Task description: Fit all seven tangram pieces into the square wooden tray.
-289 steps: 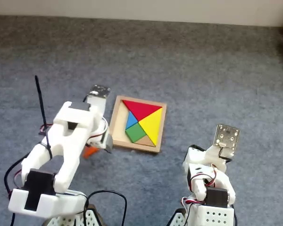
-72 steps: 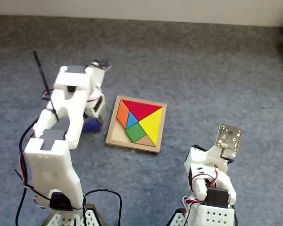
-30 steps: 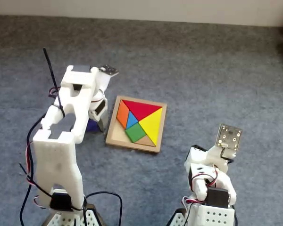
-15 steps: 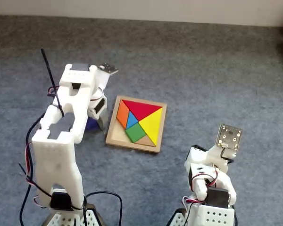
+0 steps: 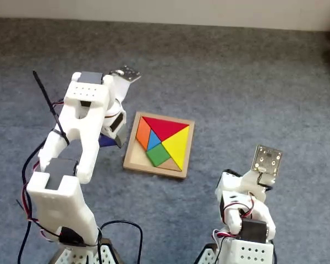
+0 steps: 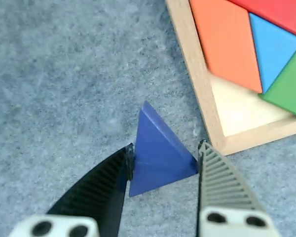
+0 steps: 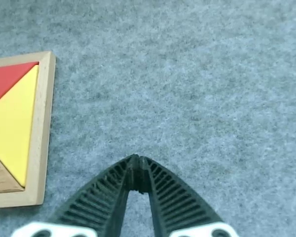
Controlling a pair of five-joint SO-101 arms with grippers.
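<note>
The square wooden tray point(image 5: 131, 157) lies mid-table on the grey carpet and holds red, yellow, green, light blue, orange and tan pieces. One triangular slot point(image 6: 239, 113) at its near left corner shows bare wood. A dark blue triangle point(image 6: 158, 153) sits between the fingers of my left gripper point(image 6: 164, 154), just left of the tray's edge point(image 6: 197, 84); in the high view the blue triangle point(image 5: 105, 141) peeks out under that arm. My right gripper point(image 7: 137, 174) is shut on nothing, over bare carpet to the right of the tray point(image 7: 45, 128).
Grey carpet point(image 5: 253, 82) surrounds the tray on all sides. The right arm's base point(image 5: 245, 220) sits folded at the near right. Black cables point(image 5: 44, 110) hang by the left arm.
Since 9.6 s ago the orange piece went into the tray. Over the last second the left arm shifted slightly with the blue triangle in its gripper; the right arm kept still.
</note>
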